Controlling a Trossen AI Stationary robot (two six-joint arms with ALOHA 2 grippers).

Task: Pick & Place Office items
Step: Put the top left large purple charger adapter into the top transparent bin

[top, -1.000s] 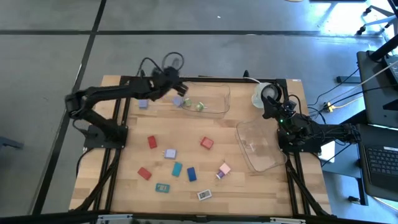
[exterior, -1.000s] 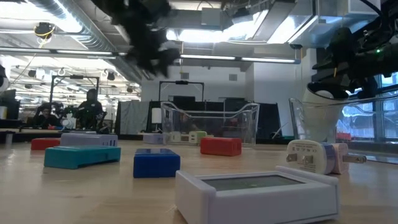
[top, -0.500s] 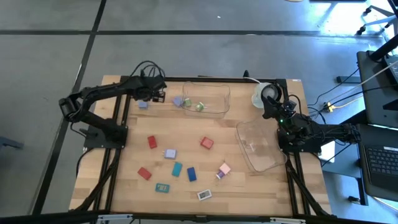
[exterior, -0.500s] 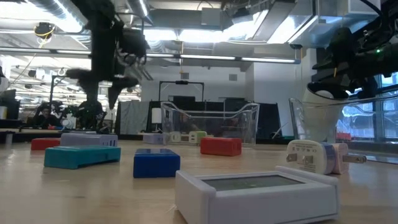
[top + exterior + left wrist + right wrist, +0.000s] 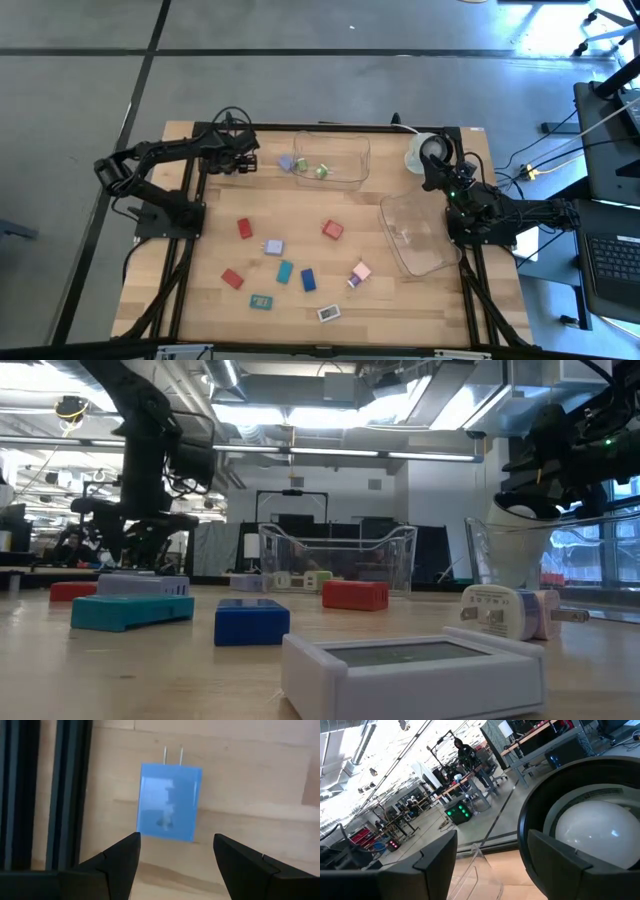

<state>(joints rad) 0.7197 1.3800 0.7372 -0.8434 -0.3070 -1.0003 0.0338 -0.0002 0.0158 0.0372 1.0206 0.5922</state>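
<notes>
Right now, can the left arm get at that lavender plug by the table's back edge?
Probably yes. The left gripper hangs just above the lavender plug, fingers open to either side, and nothing lies between them.

From above, the left tool (image 5: 238,160) covers the blue plug adapter (image 5: 169,801) beneath it, so that piece shows only in the left wrist view. The small items (image 5: 309,168) inside the far clear tub (image 5: 345,158) are too small to identify. In the low view the white block (image 5: 415,671) is cut off by the bottom edge, and the people (image 5: 80,540) behind are blurred.
</notes>
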